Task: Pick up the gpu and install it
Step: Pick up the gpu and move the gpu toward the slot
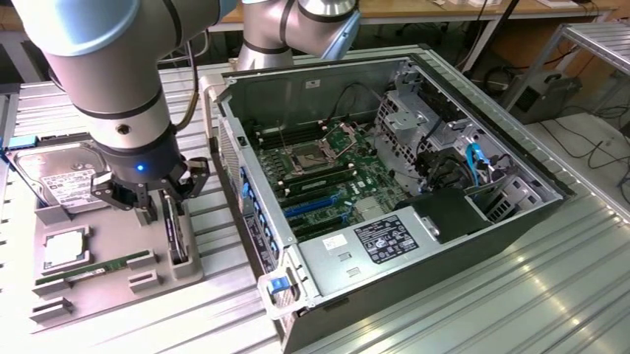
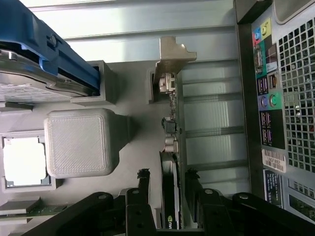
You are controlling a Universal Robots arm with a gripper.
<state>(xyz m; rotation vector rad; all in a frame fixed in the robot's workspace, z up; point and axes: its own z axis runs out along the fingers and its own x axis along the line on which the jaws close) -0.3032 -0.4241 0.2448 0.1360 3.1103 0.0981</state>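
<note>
Silver-grey arm (image 1: 103,59), black joint bands (image 1: 120,112), small blue light (image 1: 139,167), black jaws

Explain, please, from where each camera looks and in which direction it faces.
Exterior view: sits high, off the arm, looking obliquely down at the open computer case and the grey tray at the exterior view's left; the arm and its end effector show.
Wrist view: sits on the wrist, looking along the open end effector down at the tray; its black fingers show, one on each side of the gpu.
Shared: end effector, gpu, tray, computer case.
</note>
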